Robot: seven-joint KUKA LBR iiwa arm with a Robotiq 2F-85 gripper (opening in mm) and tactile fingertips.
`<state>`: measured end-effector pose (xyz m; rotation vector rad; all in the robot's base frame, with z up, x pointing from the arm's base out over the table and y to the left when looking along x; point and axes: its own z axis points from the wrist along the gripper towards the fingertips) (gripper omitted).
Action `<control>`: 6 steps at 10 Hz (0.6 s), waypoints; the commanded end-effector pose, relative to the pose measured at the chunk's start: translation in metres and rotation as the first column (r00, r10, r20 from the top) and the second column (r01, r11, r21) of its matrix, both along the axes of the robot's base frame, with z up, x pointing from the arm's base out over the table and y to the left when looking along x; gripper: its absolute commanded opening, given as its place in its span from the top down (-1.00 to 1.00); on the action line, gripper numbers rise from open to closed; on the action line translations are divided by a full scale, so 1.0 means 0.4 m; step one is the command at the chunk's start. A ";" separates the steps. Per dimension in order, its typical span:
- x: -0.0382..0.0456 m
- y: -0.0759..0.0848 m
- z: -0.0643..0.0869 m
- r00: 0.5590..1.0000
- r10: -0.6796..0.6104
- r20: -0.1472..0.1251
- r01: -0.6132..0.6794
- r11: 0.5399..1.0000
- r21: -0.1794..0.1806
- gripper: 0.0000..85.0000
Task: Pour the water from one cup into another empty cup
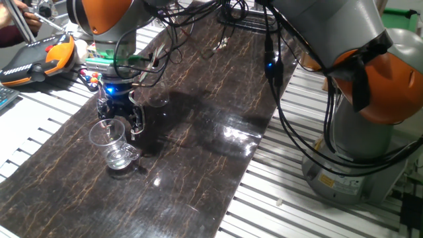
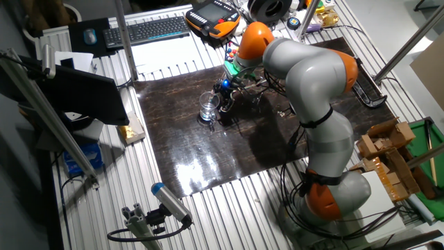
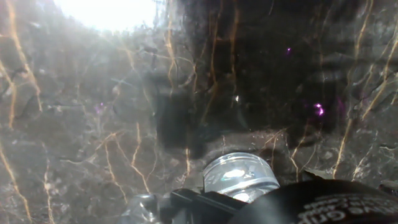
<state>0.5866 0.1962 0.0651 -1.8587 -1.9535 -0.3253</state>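
Observation:
The larger clear glass cup (image 1: 112, 145) with a small looped handle stands upright on the dark marbled mat (image 1: 198, 132). It also shows in the other fixed view (image 2: 208, 107). Any water in it is too faint to make out. My gripper (image 1: 120, 127) points down just behind the cup's rim. Its fingers stand apart and I cannot tell whether they touch the glass. In the hand view a clear glass (image 3: 239, 177) sits at the bottom edge next to a black finger (image 3: 311, 205). The smaller, narrower cup does not show clearly in any view.
An orange teach pendant (image 1: 39, 56) lies at the mat's back left, and cables (image 1: 271, 59) hang over the mat from the arm. A keyboard (image 2: 146, 29) and a black monitor (image 2: 83, 97) stand past the mat. Slotted aluminium table (image 1: 317, 211) surrounds the mat.

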 end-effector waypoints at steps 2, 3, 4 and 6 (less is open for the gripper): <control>-0.003 0.006 -0.002 1.000 0.001 -0.001 -0.001 1.000 0.007 -0.91; -0.003 0.010 -0.003 1.000 0.002 -0.004 -0.002 1.000 0.010 -0.93; -0.004 0.016 -0.005 1.000 0.003 -0.005 -0.003 1.000 0.007 -0.97; -0.003 0.022 -0.006 1.000 0.002 -0.009 -0.002 1.000 -0.002 -1.00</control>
